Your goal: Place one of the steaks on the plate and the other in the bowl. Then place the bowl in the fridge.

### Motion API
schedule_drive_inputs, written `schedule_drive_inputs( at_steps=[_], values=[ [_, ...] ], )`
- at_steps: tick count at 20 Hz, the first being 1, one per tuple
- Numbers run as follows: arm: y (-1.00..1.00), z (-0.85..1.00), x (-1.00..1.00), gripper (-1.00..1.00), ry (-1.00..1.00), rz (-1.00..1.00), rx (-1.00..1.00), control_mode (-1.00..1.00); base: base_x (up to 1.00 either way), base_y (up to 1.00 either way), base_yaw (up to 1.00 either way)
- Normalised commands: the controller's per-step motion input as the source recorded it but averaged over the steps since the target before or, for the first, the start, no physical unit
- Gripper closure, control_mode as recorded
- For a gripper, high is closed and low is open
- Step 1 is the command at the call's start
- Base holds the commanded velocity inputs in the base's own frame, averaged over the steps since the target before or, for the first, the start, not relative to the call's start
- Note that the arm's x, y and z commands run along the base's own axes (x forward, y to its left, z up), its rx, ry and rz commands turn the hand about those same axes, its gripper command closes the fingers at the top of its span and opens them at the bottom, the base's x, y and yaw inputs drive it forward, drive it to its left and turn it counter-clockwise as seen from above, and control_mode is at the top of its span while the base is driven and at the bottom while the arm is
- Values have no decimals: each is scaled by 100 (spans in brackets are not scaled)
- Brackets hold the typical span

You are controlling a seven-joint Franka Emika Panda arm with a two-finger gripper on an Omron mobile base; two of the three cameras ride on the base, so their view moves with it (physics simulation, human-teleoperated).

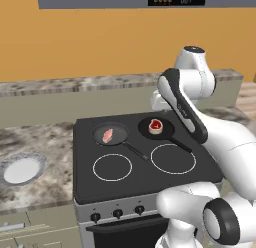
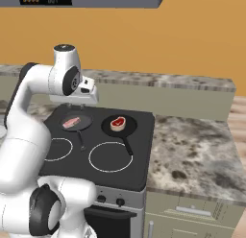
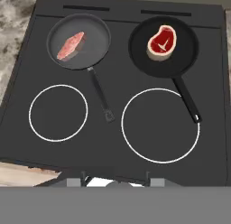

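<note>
We cannot tell how wide our claw [image 2: 79, 106] stands; the hand hides it above the stove [image 3: 212, 83]. Below, the pink steak [image 3: 71, 45] lies in the left pan [image 3: 97, 38], the red steak [image 3: 161, 43] in the right pan [image 3: 185, 51]. The plate [image 1: 21, 170] sits on the countertop [image 1: 45, 137], partly cut off.

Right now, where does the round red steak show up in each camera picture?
Left base view: right of centre, red steak in the right back pan.
Right base view: centre.
Hand view: upper right.
Shared landmark: the pink steak in the neighbouring pan.
</note>
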Motion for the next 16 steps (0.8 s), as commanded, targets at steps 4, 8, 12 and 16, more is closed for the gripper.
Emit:
schedule_drive_inputs(
  at_steps=[4, 8, 12, 16],
  values=[
    [-9, -7, 51, -100, 5, -5, 0, -100, 0, 0, 0],
    [-34, -32, 92, -100, 26, -28, -1, -100, 0, 0, 0],
    [-41, -29, 74, -100, 29, -33, 0, -100, 0, 0, 0],
    [-38, -19, 67, -100, 21, -19, 0, -100, 0, 0, 0]
  ],
)
